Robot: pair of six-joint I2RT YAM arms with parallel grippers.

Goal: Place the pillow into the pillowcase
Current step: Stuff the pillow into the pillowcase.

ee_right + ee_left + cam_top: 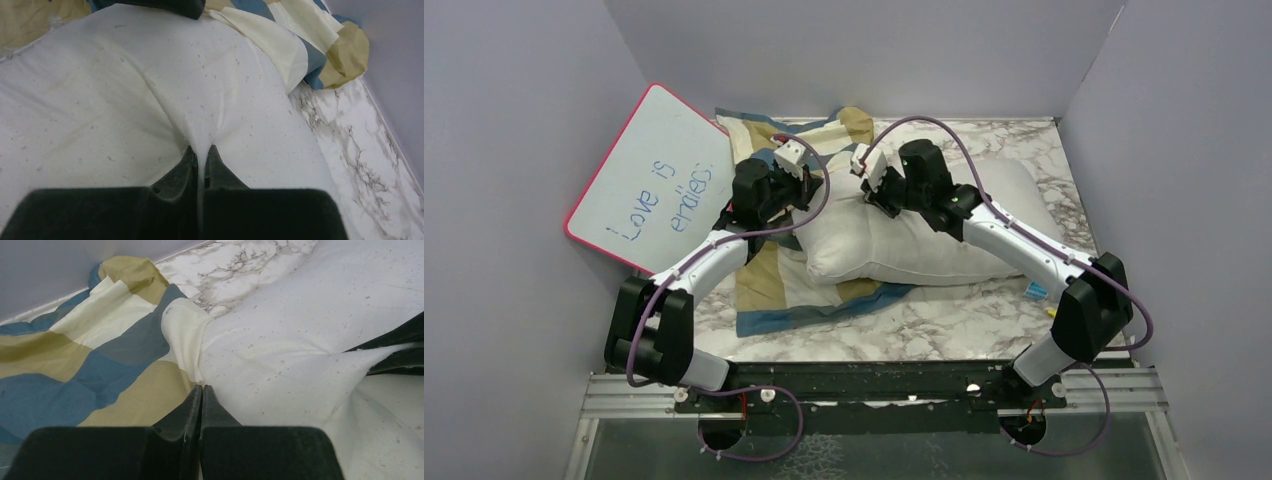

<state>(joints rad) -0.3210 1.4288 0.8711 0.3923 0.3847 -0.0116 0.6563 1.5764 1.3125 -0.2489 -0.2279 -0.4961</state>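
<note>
While right fingers pinch pillow, pillowcase rumpled — touching.

A robotics lab cell: plain pale grey partition walls box in the marble-patterned tabletop from 9 round to 3 o'clock. A slotted aluminium mounting rail with looping purple cables runs along 6 o'clock, and a pink-rimmed handwritten whiteboard leans at 10 o'clock.

You have one pillow and one pillowcase on the table — plus a single whiteboard at its left edge. Two arms — one left arm, one right arm.
</note>
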